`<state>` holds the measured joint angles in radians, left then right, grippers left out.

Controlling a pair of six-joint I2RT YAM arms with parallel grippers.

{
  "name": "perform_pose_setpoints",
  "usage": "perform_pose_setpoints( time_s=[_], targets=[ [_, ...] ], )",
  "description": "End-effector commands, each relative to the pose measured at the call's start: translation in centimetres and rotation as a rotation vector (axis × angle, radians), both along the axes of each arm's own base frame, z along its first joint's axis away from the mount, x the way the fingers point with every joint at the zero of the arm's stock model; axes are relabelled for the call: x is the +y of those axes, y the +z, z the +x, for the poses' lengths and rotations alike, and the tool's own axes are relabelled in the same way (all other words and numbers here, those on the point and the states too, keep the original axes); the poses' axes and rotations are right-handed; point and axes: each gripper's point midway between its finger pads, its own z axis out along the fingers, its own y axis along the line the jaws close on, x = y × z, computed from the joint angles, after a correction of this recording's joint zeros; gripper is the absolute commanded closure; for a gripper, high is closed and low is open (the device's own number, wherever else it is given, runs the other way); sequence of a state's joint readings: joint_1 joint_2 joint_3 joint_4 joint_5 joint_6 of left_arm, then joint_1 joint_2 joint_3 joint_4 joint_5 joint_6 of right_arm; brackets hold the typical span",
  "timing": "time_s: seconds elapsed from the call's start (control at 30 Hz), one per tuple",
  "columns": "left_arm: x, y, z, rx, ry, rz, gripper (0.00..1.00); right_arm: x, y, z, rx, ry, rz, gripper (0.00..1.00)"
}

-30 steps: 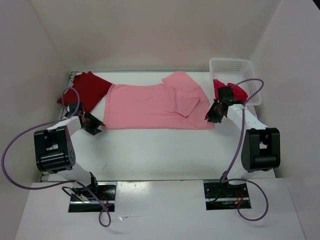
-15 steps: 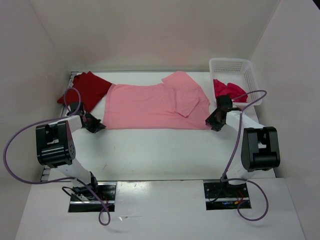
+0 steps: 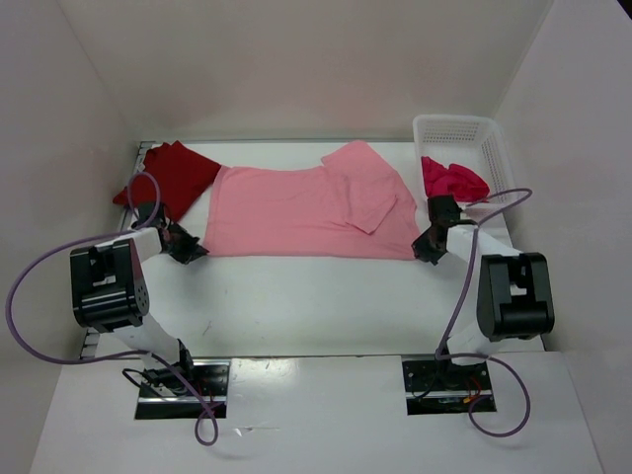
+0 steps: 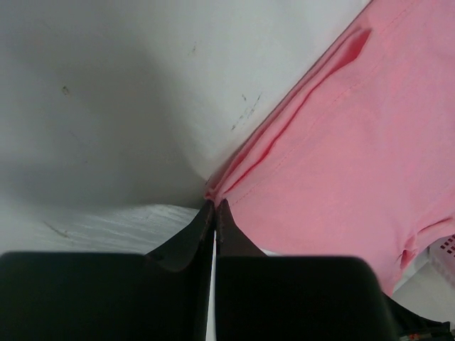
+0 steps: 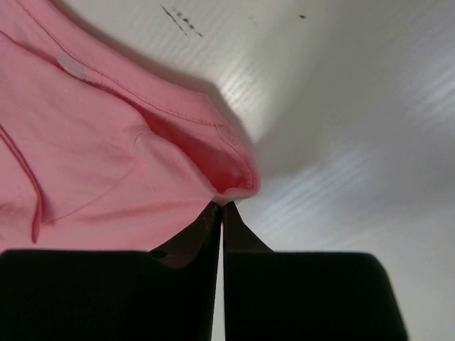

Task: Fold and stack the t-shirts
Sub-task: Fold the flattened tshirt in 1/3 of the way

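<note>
The light pink t-shirt (image 3: 296, 209) lies spread across the middle of the table, one sleeve folded inward at its right. My left gripper (image 3: 194, 247) is shut on its near left corner (image 4: 213, 190). My right gripper (image 3: 425, 250) is shut on its near right corner (image 5: 234, 186). The dark red t-shirt (image 3: 174, 175) lies bunched at the far left. The crimson-magenta t-shirt (image 3: 451, 179) lies in the near end of the white basket (image 3: 464, 131).
The white mesh basket stands at the far right corner, against the right wall. White walls close in the table on the left, the back and the right. Purple cables loop off both arms.
My right gripper has moved nearer and to the right, onto the pink shirt's near right corner. My left gripper has shifted slightly at the near left corner. The shirt's near edge is straighter.
</note>
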<state>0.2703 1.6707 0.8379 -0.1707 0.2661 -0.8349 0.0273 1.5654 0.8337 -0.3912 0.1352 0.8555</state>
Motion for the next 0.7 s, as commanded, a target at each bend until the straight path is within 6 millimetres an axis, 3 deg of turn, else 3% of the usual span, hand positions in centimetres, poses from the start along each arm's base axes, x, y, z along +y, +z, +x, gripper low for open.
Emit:
perform_pose_setpoints(
  time_s=[0.0, 0.1, 0.2, 0.4, 0.67],
  targets=[
    [1.1, -1.0, -3.5, 0.093, -0.021, 0.047, 1.00, -2.0, 1.6, -2.5, -0.005, -0.071, -0.036, 0.97],
    [1.0, -1.2, -6.0, 0.145, -0.023, 0.022, 1.00, -2.0, 1.9, -4.3, 0.014, -0.081, 0.044, 0.98],
    [0.7, -0.5, -7.8, 0.148, -0.016, -0.017, 1.00, -1.2, 3.9, -4.7, -0.011, -0.061, 0.085, 0.98],
    [-1.3, 2.5, -9.7, 0.121, 0.019, -0.113, 1.00, 0.1, 5.7, -6.4, 0.041, -0.017, 0.140, 0.97],
    [-4.0, 3.8, -13.6, 0.157, 0.073, -0.224, 0.88, 0.4, 7.8, -9.8, 0.085, 0.008, 0.152, 0.93]
  ],
)
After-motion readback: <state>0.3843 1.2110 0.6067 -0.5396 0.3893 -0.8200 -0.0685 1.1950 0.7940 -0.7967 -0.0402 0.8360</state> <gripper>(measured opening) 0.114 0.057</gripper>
